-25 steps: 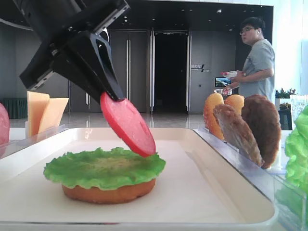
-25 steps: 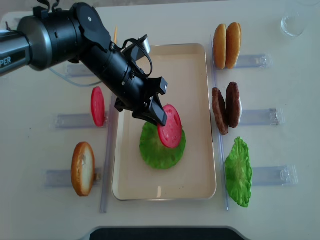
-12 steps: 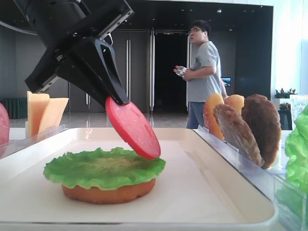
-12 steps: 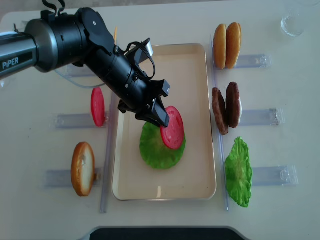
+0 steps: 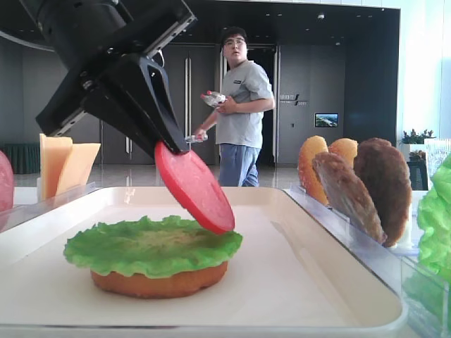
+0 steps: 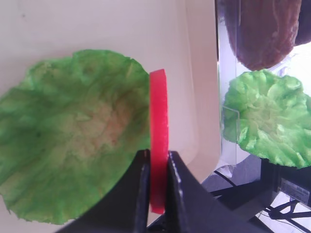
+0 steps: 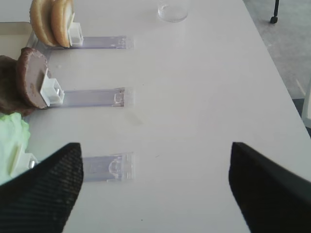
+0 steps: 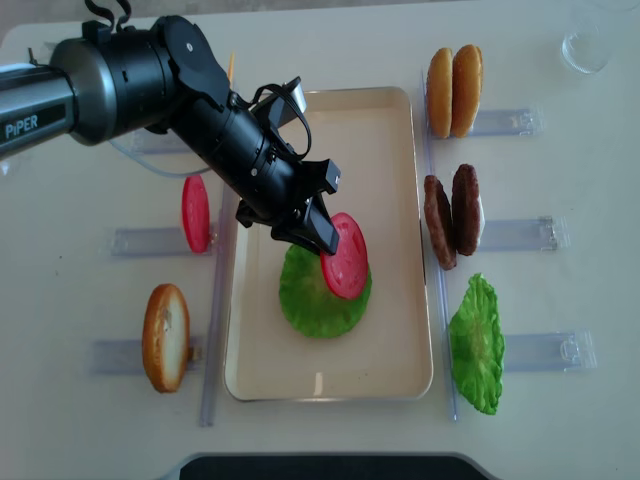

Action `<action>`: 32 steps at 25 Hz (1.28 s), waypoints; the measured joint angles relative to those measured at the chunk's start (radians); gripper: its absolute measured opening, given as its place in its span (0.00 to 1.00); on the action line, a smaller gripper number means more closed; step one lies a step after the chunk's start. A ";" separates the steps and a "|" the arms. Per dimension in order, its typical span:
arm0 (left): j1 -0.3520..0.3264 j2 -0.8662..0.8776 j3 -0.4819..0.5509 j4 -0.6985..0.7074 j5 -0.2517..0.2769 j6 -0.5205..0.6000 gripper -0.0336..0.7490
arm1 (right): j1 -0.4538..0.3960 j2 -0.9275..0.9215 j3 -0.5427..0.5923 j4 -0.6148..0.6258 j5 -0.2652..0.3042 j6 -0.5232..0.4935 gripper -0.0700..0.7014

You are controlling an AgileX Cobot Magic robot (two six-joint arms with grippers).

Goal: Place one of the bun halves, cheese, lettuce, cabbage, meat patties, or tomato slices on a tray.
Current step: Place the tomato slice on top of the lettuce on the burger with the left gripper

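Cream-white plastic is filling most of my low side view: the tray [image 5: 310, 211] is sitting on a pale tabletop [image 8: 560, 420], and on it a lettuce leaf [image 8: 322, 292] is lying over a bun half [image 5: 158, 280]. I am seeing my left gripper [image 8: 322, 240] pinching a tomato slice [image 8: 345, 256] by its upper edge, fingers clamped tight on the disc; the slice is hanging tilted, its lower rim just over the right side of the leaf, and I cannot tell whether it is touching. In the left wrist view the slice is showing edge-on between the two black fingers [image 6: 138, 194]. Clear plastic holders are lining both sides of the tray: a second tomato slice [image 8: 195, 213] and a bun [image 8: 165, 337] are standing on the left, with cheese slices [image 5: 63, 163] showing in the side view, and two buns [image 8: 454, 91], two meat patties [image 8: 452, 214] and another lettuce leaf [image 8: 477, 343] are standing on the right. A clear glass [image 8: 587, 40] is sitting at the far right corner. My right gripper [image 7: 155, 189] is hovering over bare table with its fingers spread wide, holding nothing. Behind the table a dim lobby with dark doors is showing, and a man in a grey T-shirt [image 5: 238, 113] is standing there.
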 joint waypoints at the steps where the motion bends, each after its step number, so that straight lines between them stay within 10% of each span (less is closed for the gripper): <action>1: 0.000 0.000 0.000 0.004 0.000 -0.004 0.10 | 0.000 0.000 0.000 0.000 0.000 0.000 0.84; 21: 0.000 0.000 0.000 0.047 0.001 -0.060 0.12 | 0.000 0.000 0.000 0.000 0.000 0.000 0.84; 32: 0.000 0.000 0.000 0.057 0.031 -0.101 0.47 | 0.000 0.000 0.000 0.000 0.000 0.000 0.84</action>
